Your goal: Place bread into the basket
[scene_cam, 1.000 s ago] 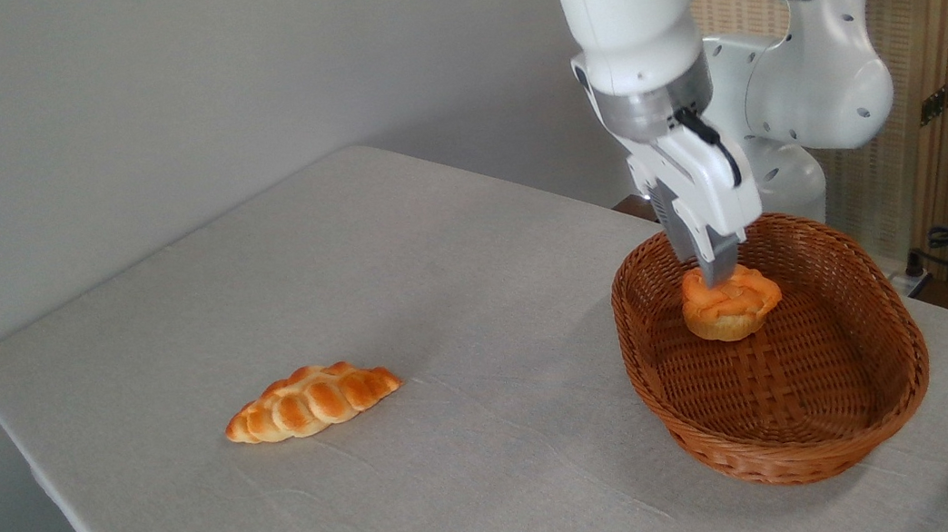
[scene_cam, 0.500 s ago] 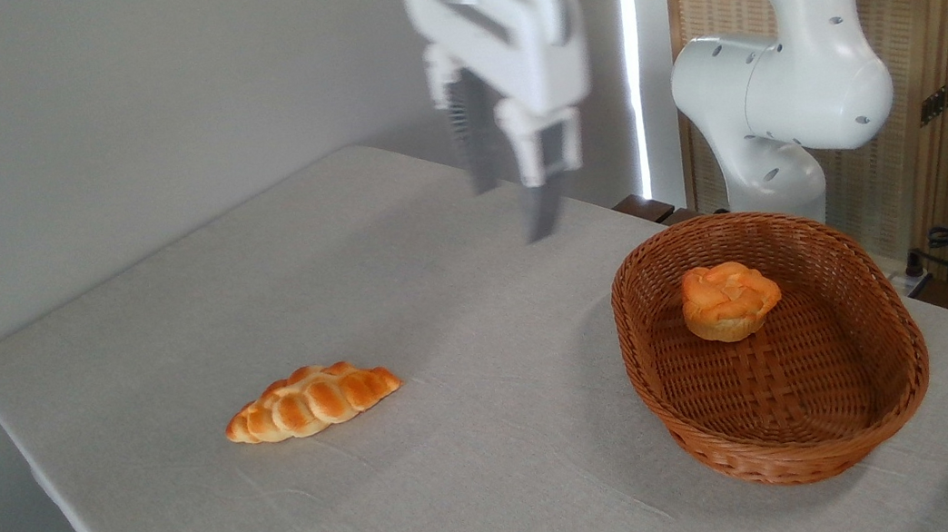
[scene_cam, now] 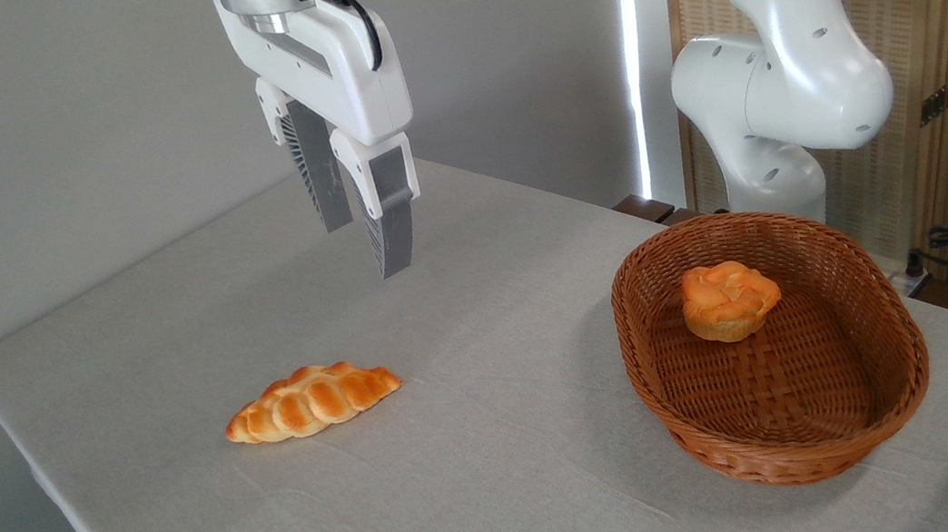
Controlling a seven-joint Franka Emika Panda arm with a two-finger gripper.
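Claw high in the upper middle-left of the frame, fingers fully parted, nothing between them, hanging well above the table. Below and slightly left of it, the braided loaf, flat on the cloth in the lower left. Far over at the right of the frame, the bread, upright on the woven floor of the basket, toward its far end, just beside the wall but seemingly not leaning on it.

Judged from this: task as good as done, bun inside and released. Step in hand apparently a retreat, or a reach toward the loaf. Best done by holding height over the table and keeping clear of the wicker rim.

Claw fingers: flat grey ribbed pads in white housings. Bun: knotted orange-brown top, paler tapered base. Loaf: glossy, golden, pointed at both ends. Basket: oval, reddish-brown wicker, flared sides. Table: pale cloth, faintly creased.
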